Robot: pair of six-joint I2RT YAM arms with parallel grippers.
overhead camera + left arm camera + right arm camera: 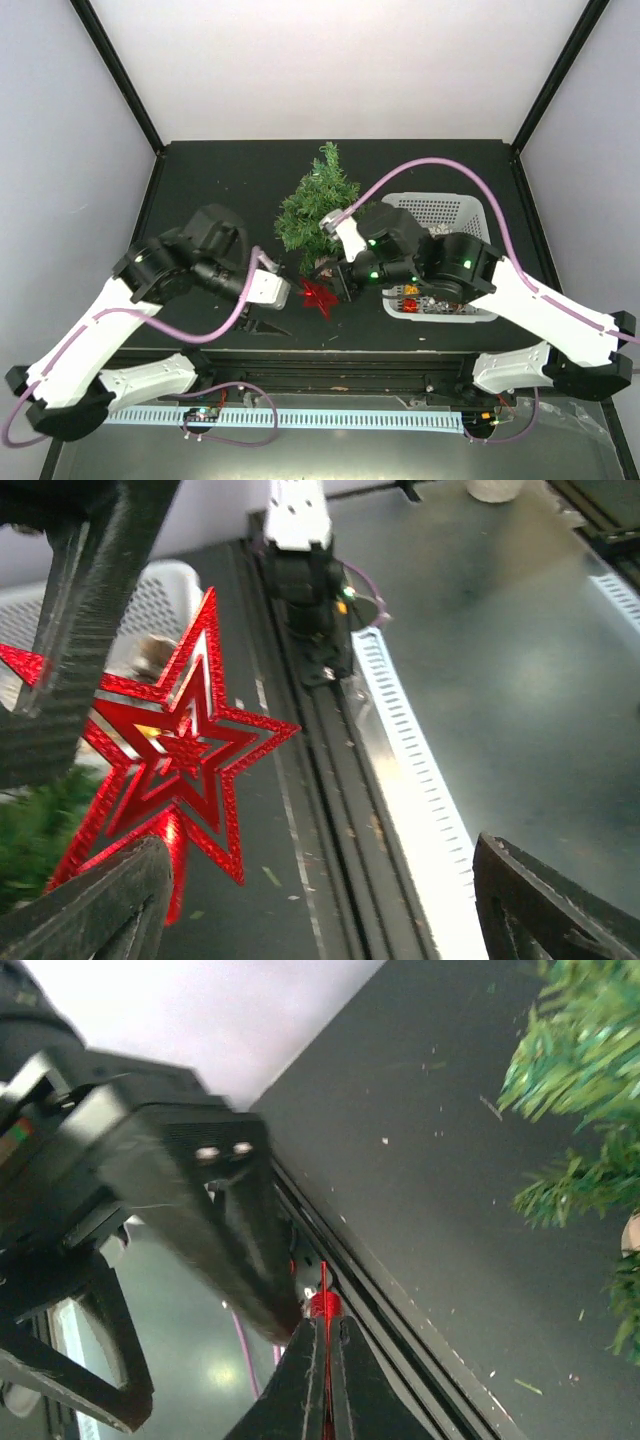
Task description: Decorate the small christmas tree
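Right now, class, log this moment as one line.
right gripper: shut on red star | left gripper: open, near star | small christmas tree: no ornament visible | white basket: right of tree

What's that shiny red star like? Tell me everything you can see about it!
The red star is a flat, glittery ornament with five points, cut into nested star outlines with gaps between. It looks like thin sparkly plastic. It is held up above the dark table, just in front of the small christmas tree. The right gripper pinches it by one edge. The open left gripper is close beside it; touching or not, I can't tell.
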